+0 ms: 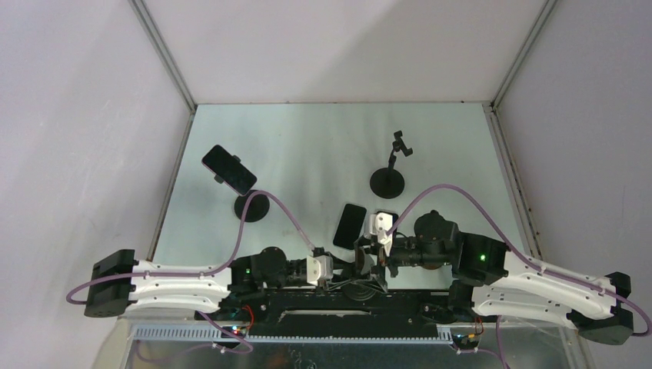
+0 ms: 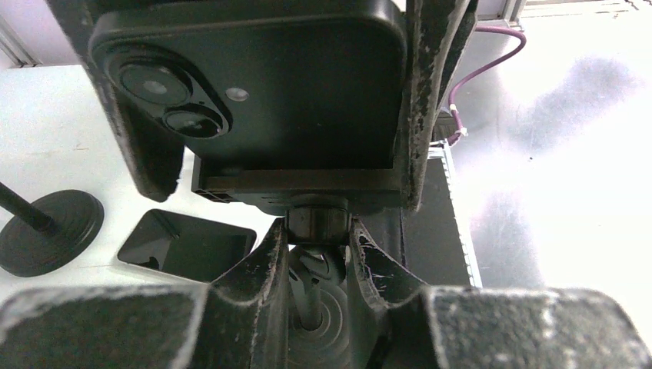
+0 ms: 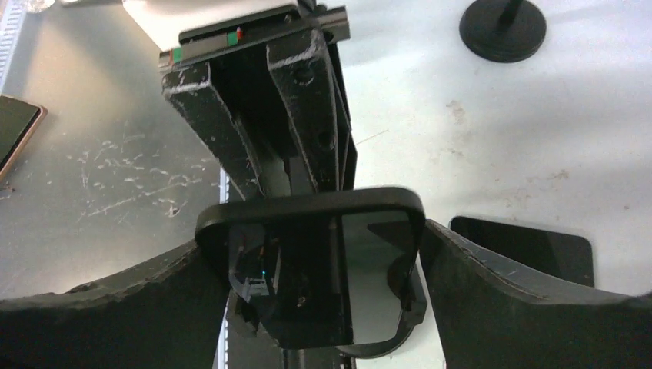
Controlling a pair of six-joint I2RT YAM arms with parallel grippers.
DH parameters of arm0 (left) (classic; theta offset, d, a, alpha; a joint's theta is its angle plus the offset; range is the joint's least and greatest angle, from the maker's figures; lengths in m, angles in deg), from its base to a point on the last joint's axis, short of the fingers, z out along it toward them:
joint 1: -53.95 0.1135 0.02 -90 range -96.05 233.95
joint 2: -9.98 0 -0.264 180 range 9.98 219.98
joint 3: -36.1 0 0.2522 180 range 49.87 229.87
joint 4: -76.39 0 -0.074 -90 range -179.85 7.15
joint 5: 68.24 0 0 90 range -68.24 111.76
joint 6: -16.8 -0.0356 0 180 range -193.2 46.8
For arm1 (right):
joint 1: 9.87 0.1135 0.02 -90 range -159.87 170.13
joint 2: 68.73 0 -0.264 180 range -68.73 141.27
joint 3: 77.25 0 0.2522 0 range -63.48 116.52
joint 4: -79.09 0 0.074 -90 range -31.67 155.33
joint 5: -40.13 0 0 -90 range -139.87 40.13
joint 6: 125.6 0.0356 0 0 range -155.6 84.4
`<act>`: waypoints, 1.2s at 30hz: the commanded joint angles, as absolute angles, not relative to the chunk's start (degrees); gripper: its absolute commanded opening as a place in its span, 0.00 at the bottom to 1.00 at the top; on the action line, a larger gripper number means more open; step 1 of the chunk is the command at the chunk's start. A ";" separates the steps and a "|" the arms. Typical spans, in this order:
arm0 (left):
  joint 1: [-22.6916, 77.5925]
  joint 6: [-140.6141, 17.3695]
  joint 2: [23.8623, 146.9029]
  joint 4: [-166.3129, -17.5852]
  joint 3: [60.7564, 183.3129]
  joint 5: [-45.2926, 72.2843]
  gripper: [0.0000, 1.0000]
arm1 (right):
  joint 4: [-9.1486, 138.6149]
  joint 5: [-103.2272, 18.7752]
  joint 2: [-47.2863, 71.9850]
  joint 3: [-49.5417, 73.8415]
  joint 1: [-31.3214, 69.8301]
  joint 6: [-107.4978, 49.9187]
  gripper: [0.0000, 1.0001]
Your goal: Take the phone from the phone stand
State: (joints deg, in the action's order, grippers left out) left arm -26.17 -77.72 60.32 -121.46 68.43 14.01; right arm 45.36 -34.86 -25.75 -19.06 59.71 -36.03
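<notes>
You have four phones: the left phone (image 1: 228,169) on a stand, two flat phones (image 1: 350,225) on the surface (image 1: 307,146), and the near phone (image 2: 292,84) between the end effectors. A copper-edged slab (image 3: 14,134) at the left of your right wrist view may be a fifth; you cannot tell. Stands number three: the left stand (image 1: 251,207), the empty stand (image 1: 388,182) at far right, and the near stand (image 2: 317,217) under the near phone. You have two arms, left arm (image 1: 177,280) and right arm (image 1: 538,288); two end effectors, left end effector (image 2: 317,247) and right end effector (image 3: 315,246); and two purple cables, left cable (image 1: 278,209) and right cable (image 1: 454,188).
</notes>
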 commanded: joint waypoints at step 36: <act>-26.70 -76.32 59.62 -118.06 68.26 14.98 0.34 | 47.04 -29.89 -29.00 -22.53 59.73 -38.78 0.00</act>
State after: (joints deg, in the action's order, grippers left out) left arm -26.32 -77.45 59.82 -120.67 68.59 14.31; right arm 46.24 -32.59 -29.16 -22.19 59.77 -37.54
